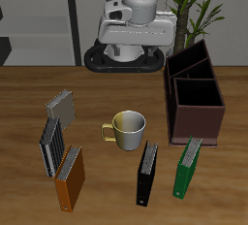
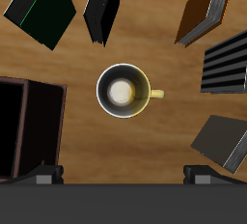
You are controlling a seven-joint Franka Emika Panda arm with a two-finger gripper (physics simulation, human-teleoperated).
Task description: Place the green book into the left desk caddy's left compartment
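Simulated office/study setting; wooden desk (image 1: 97, 93), books, mug (image 1: 127, 128), potted plant (image 1: 201, 6), shelving behind

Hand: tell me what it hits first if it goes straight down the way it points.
Probably the mug: the wrist view centres on its open mouth, nothing between. The hand's height above it is unclear.

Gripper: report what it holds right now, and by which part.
Nothing is held. The gripper hangs above the mug, fingers bare, while the green book lies untouched on the table by the left desk caddy.

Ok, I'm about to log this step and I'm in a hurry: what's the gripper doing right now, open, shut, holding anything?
Gripper: open, holding nothing, above the mug. The green book lies untouched on the table.
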